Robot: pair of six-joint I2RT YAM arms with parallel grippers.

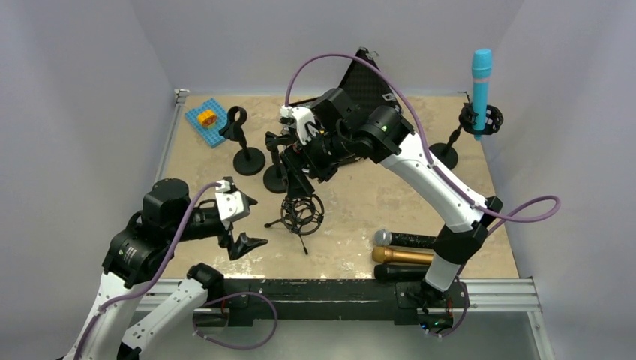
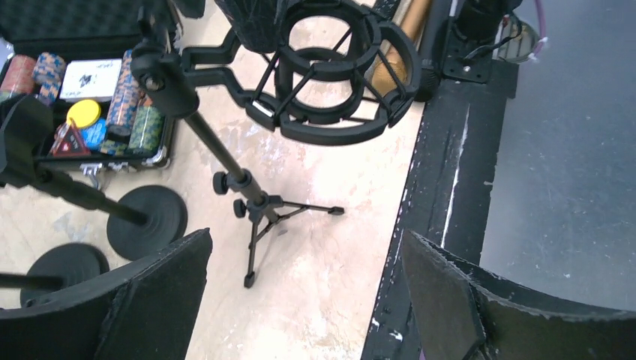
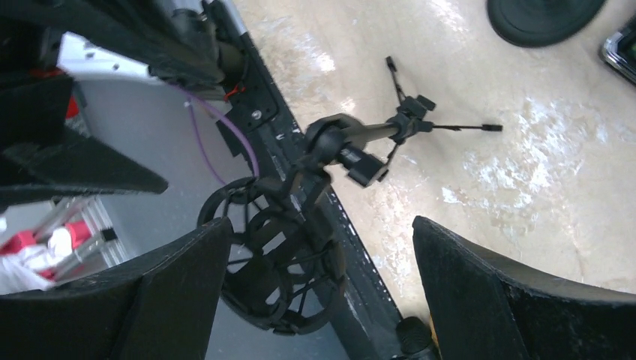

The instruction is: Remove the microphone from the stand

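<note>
A blue microphone stands upright in the ring mount of a stand at the back right, far from both grippers. My left gripper is open and empty near the front left, facing an empty tripod stand with a shock mount. My right gripper hangs open and empty over that same shock mount. Three microphones lie side by side near the front edge: silver-headed black, gold and black.
Two round-based stands stand left of centre, just left of my right gripper. A blue plate with a yellow brick lies at the back left. An open black case holding chips sits at the back. A black rail runs along the front edge.
</note>
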